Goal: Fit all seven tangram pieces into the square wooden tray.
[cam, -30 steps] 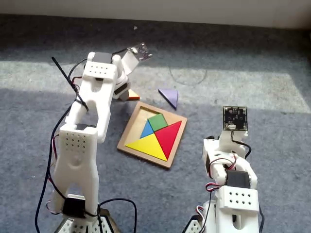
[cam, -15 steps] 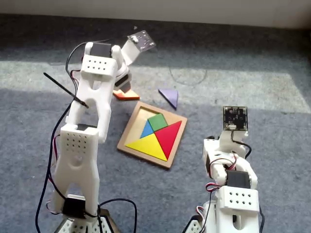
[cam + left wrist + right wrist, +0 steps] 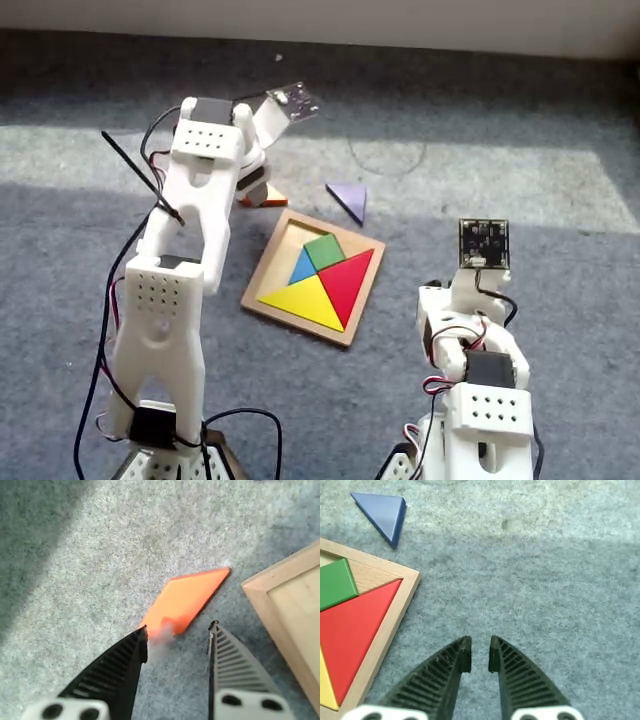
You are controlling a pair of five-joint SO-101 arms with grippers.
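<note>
Well, my left gripper (image 3: 178, 628) hangs over the grey carpet (image 3: 75, 555) with its fingers spread wide apart. The near end of the orange parallelogram (image 3: 187, 599) shows between the tips, lying flat and unclamped. One tip sits right at the piece's corner, though I cannot tell whether it touches. Just beside the piece's far point is a corner of the wooden tray (image 3: 282, 572), with a thin strip of carpet between them.

My right gripper (image 3: 479, 641) sits over bare carpet beside the tray, its fingers drawn almost together with only a slit between them and nothing in it.

From the high view, the tray lies turned like a diamond between my two arms. Four pieces lie in it: a green square (image 3: 323, 250), a small blue triangle (image 3: 302, 268), a red triangle (image 3: 348, 282) and a yellow triangle (image 3: 300, 300). Bare wood shows along the tray's upper left side. A purple triangle (image 3: 348, 200) lies on the carpet near the tray's far edge, not touching it and apart from the orange piece.

My own left arm (image 3: 190, 230) covers most of the orange piece from above, leaving a sliver at its edge, whereas the left wrist view lays out nearly the whole shape. The right wrist view gives the tray's rim, the red and green pieces and the loose triangle beyond them.
</note>
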